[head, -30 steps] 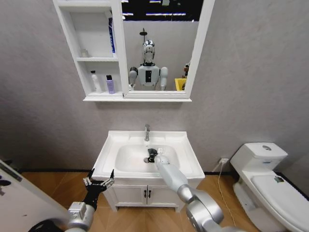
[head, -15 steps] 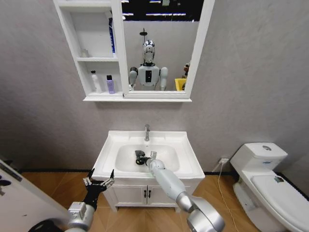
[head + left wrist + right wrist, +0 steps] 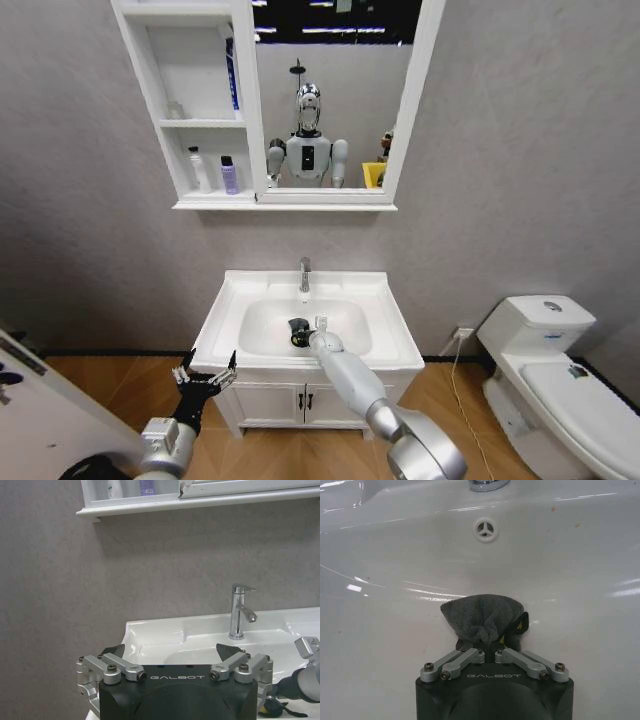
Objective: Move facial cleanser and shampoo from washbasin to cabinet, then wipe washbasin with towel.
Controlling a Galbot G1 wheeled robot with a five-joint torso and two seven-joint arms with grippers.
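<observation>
Your right gripper (image 3: 488,652): clamped on the grey towel (image 3: 481,617), pressed inside the washbasin (image 3: 230,300) bowl below the chrome tap (image 3: 304,273). Your left gripper (image 3: 175,660): fingers spread, beside the washbasin's front-left corner.

Drain (image 3: 300,335) probably hidden under towel (image 3: 298,327)

I count one washbasin (image 3: 225,315) with one tap (image 3: 304,273). One towel (image 3: 481,617) sits in its bowl. Above the basin, one cabinet (image 3: 141,90) holds two bottles (image 3: 229,175) on its lower shelf. One mirror (image 3: 330,100) adjoins it. One toilet (image 3: 560,375) stands beside the basin.
</observation>
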